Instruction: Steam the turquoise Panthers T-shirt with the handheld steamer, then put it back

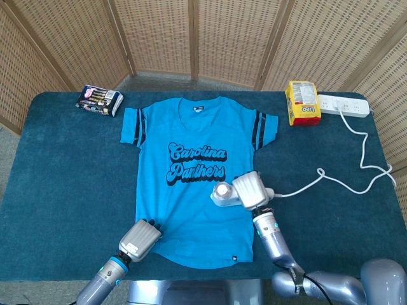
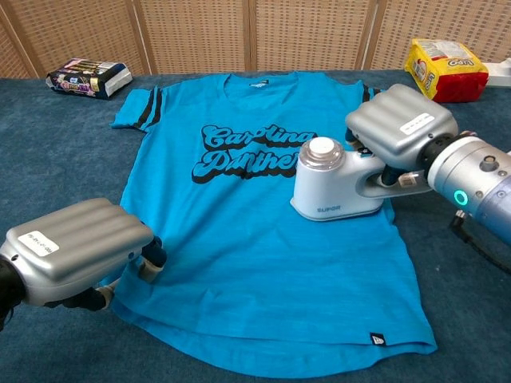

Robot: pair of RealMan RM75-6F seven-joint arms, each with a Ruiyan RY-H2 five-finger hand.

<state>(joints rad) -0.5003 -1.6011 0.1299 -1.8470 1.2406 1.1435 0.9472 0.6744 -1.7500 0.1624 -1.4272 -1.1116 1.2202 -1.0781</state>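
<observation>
Woven wicker screens (image 1: 191,38) stand behind my table (image 1: 57,165), which is covered in a deep blue, carpet-like cloth. At the far left corner lies a dark, glossy snack pack (image 1: 99,100). My left hand (image 2: 76,251), ribbed grey metal on the back, rests palm down on the lower left hem of the T-shirt (image 1: 191,184), fingers curled at the fabric's edge; I cannot tell whether they pinch it. The shirt lies flat and face up in the middle of the table, soft turquoise knit with faint streaks, dark stripes on the short sleeves, black script lettering across the chest and a small black tag at the bottom hem. On its right side, just below the lettering, sits the steamer (image 2: 331,185), smooth white plastic with a round cap on top. My right hand (image 2: 399,124) grasps its handle. A white cord (image 1: 331,181) loops off to a power strip (image 1: 343,105) at the far right, beside a yellow crinkled bag (image 1: 301,101).
</observation>
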